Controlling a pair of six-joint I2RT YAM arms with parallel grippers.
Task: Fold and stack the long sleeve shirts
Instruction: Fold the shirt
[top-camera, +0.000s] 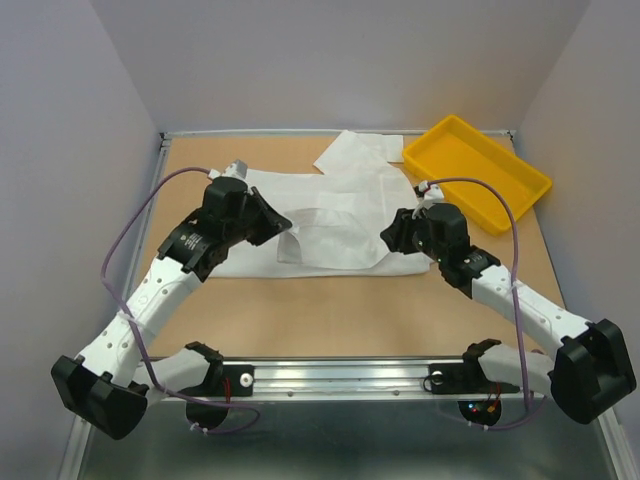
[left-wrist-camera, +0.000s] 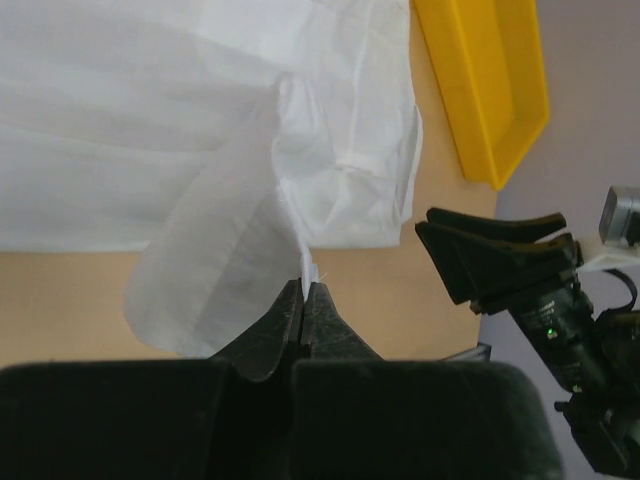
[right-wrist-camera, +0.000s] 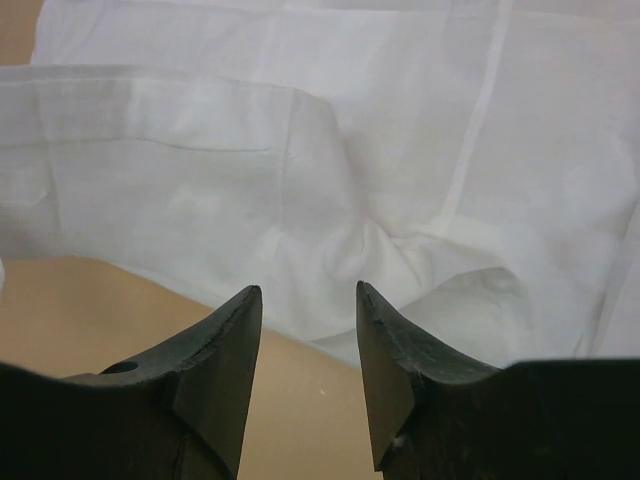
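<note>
A white long sleeve shirt (top-camera: 330, 215) lies spread across the middle of the brown table, partly folded, with a sleeve reaching toward the back. My left gripper (top-camera: 278, 222) hovers over the shirt's left half and is shut on a fold of the shirt's fabric (left-wrist-camera: 305, 262), which hangs up from the cloth into the closed tips (left-wrist-camera: 305, 288). My right gripper (top-camera: 392, 236) stands at the shirt's right edge, open, with nothing between its fingers (right-wrist-camera: 240, 320). The crumpled edge of the shirt (right-wrist-camera: 400, 260) lies just beyond them.
A yellow tray (top-camera: 478, 172) sits at the back right corner, just behind the right arm; it also shows in the left wrist view as the yellow tray (left-wrist-camera: 490, 90). Grey walls enclose the table on three sides. A metal rail (top-camera: 340, 375) runs along the near edge.
</note>
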